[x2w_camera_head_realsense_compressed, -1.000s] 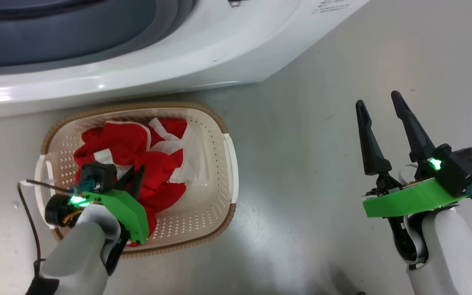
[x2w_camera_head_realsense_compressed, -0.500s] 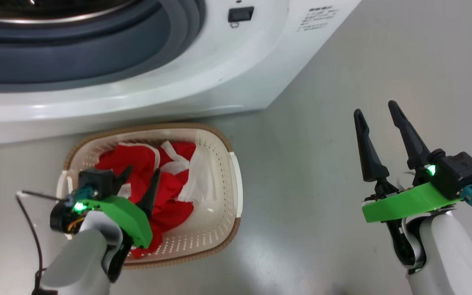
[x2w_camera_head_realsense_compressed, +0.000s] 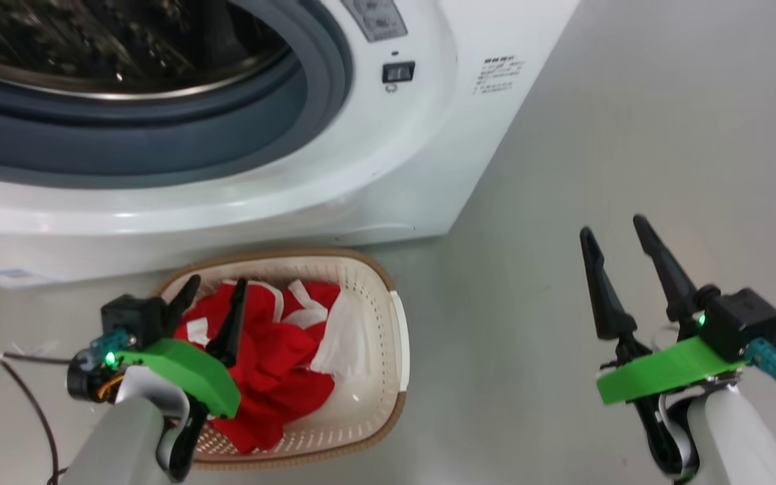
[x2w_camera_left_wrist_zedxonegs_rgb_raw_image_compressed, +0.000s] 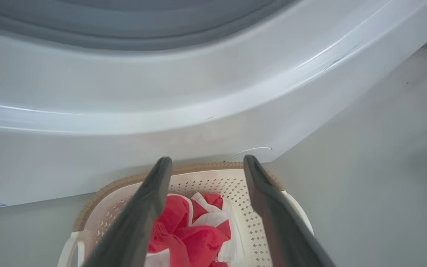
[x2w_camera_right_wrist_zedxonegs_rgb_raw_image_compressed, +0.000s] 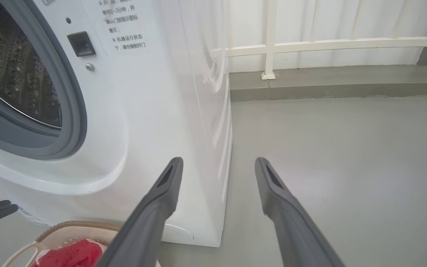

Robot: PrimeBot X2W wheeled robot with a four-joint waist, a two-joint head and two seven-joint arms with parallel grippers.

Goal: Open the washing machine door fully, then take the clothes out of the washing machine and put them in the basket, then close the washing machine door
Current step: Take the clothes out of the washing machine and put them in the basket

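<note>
The white washing machine [x2w_camera_head_realsense_compressed: 374, 168] stands with its mouth uncovered, showing the grey gasket [x2w_camera_head_realsense_compressed: 159, 148] and the steel drum [x2w_camera_head_realsense_compressed: 91, 47]. The washing machine door is out of view. In front of the machine, the cream basket [x2w_camera_head_realsense_compressed: 398, 323] holds the red and white clothes [x2w_camera_head_realsense_compressed: 273, 364]. My left gripper [x2w_camera_head_realsense_compressed: 217, 283] hangs open above the clothes, with nothing between its fingers. In the left wrist view the left gripper [x2w_camera_left_wrist_zedxonegs_rgb_raw_image_compressed: 207, 160] frames the clothes [x2w_camera_left_wrist_zedxonegs_rgb_raw_image_compressed: 198, 237] and the basket [x2w_camera_left_wrist_zedxonegs_rgb_raw_image_compressed: 250, 185]. My right gripper [x2w_camera_head_realsense_compressed: 613, 226] is open over bare floor, to the right of the basket.
Grey floor [x2w_camera_head_realsense_compressed: 597, 135] stretches to the right of the machine. A white railing [x2w_camera_right_wrist_zedxonegs_rgb_raw_image_compressed: 310, 44] and a low kerb run behind it. A black cable [x2w_camera_head_realsense_compressed: 31, 404] trails from my left wrist. The basket stands close against the machine's front.
My left gripper has opened, let go of the red clothes in the basket and risen clear of them. The head camera has tilted up, so more of the drum shows. The right gripper stays open.
</note>
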